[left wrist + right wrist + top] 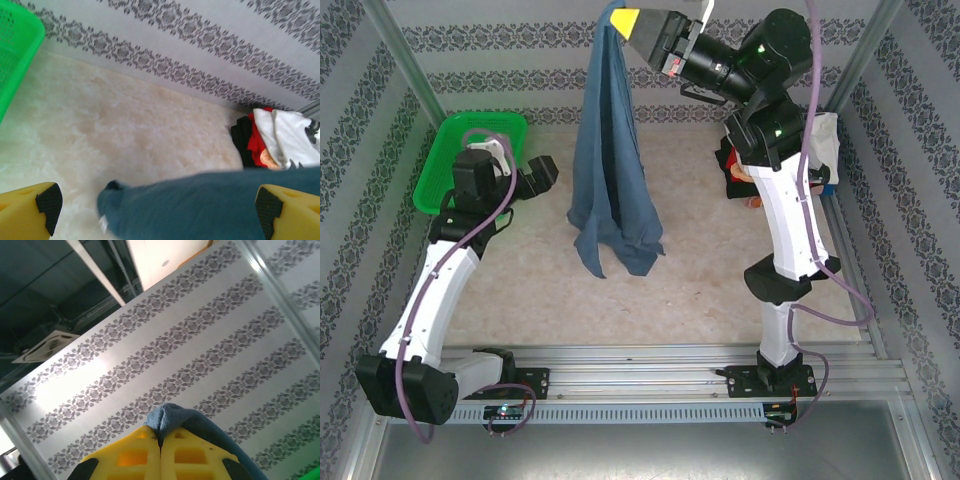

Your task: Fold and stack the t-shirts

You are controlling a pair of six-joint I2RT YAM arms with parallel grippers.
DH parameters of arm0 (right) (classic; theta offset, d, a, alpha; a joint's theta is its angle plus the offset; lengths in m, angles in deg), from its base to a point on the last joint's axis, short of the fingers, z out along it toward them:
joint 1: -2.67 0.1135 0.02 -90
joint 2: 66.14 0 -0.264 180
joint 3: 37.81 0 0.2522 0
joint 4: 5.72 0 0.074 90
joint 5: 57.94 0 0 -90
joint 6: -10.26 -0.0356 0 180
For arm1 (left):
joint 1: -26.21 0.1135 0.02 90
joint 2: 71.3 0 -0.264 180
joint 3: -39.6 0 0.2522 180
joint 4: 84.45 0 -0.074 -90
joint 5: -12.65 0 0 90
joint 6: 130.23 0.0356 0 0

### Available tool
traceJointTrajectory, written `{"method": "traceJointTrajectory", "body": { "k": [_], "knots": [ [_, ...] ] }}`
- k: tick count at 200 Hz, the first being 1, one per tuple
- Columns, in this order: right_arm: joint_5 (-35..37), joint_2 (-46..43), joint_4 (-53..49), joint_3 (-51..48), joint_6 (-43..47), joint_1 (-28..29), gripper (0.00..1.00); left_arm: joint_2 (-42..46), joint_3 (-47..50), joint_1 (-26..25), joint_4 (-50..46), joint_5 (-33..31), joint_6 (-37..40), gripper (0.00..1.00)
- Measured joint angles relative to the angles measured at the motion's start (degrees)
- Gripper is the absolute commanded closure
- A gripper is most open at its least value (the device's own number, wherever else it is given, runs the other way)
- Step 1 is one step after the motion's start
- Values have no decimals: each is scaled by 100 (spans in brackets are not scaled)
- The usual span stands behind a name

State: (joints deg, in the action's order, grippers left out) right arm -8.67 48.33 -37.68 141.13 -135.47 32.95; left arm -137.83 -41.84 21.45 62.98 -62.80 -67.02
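From above, your right claw (623,21) is high over the far edge of the table (700,290), pressed together on one bunched edge of the blue shirt (610,170). The shirt hangs from it in a long twisted drape over the middle of the table, and I cannot tell whether its low end touches the surface. Your left claw (546,172) sits well above the table towards the far left corner, just beside the green basket (438,150), with nothing in it. The pile of other shirts (825,140) lies at the right edge, partly behind the right arm. In the left wrist view, the left claw (159,207) is spread wide apart and the blue shirt (200,200) crosses the gap between its fingers (49,204). The pile (280,137) is beyond it and the basket (15,55) is at the left. In the right wrist view, the right claw (160,442) is clamped shut with only a small tuft of the shirt (172,416) showing above the tips. That looks like a thin hold, so a tug from the left side could pull the cloth free. Because the drape is twisted, closing the left claw now may catch two layers and spread the shirt crooked. A wide swing of the right arm could also drag the pile.
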Motion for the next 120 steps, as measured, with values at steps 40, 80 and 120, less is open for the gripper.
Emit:
{"method": "traceJointTrajectory", "body": {
  "k": [40,80,120],
  "knots": [
    [1058,-1353,-981,-2518,857,-601,100,-291,-157,-63,190,337,-33,0],
    [1808,-2284,-492,-5928,920,-1985,100,-822,-129,-743,87,745,79,0],
    [2041,-2116,-400,-7117,927,-2566,100,-883,461,-1290,-236,1325,105,0]
  ]
}}
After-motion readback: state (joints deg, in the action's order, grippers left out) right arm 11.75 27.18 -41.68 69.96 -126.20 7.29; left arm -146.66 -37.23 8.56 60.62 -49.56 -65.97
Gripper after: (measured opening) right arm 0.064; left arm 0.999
